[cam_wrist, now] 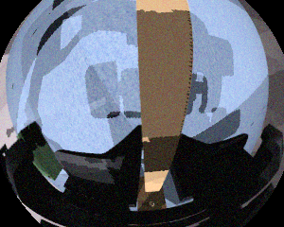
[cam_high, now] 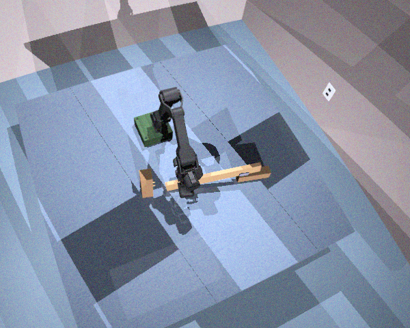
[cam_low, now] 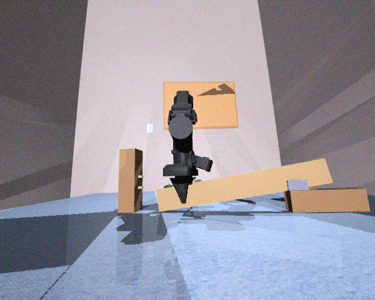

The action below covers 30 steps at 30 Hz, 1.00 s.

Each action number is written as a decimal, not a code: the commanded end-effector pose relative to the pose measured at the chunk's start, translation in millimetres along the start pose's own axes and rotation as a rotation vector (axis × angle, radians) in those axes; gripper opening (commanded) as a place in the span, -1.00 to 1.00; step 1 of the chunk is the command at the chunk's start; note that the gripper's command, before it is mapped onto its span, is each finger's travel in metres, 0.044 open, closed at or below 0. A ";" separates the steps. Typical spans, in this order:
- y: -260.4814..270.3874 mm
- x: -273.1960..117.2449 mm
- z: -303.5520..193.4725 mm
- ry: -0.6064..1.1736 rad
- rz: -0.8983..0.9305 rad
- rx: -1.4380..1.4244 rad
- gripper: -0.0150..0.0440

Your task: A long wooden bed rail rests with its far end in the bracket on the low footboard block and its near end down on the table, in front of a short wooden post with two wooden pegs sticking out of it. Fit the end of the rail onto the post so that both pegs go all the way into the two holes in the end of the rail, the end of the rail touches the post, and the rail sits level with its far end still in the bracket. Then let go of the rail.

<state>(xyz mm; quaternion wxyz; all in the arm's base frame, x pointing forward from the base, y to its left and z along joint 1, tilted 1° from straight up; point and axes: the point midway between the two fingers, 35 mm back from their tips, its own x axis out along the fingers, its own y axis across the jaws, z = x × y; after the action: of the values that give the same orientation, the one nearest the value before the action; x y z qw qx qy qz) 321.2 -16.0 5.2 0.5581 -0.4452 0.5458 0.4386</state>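
The wooden rail (cam_high: 226,173) (cam_low: 245,184) (cam_wrist: 163,71) slopes down to the left. Its far end rests in the pale bracket (cam_high: 244,173) (cam_low: 297,185) on the low footboard block (cam_high: 256,175) (cam_low: 329,200). Its near end is down at the table, a short gap away from the upright post (cam_high: 147,185) (cam_low: 127,180). Two pegs (cam_low: 140,182) stick out of the post towards the rail, higher than the rail's near end. My gripper (cam_low: 183,200) (cam_wrist: 150,128) is shut on the rail near its near end, one finger on each side. The holes in the rail's end are hidden.
A green block (cam_high: 145,130) stands by the arm's base, behind the rail. The arm reaches over from there. An orange board (cam_low: 213,109) and a white socket plate (cam_low: 150,128) are on the back wall. Shadows cross the table.
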 end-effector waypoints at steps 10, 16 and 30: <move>0.1 0.1 0.6 -0.003 0.000 -0.002 -0.49; 0.0 -1.4 -0.1 -0.003 0.000 -0.002 -0.49; -0.9 -8.5 -0.1 -0.003 0.000 -0.002 -0.49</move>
<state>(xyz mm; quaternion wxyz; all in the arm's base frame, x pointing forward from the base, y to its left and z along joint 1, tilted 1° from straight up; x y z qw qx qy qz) 319.4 -16.9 8.6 0.5552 -0.4433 0.5492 0.4400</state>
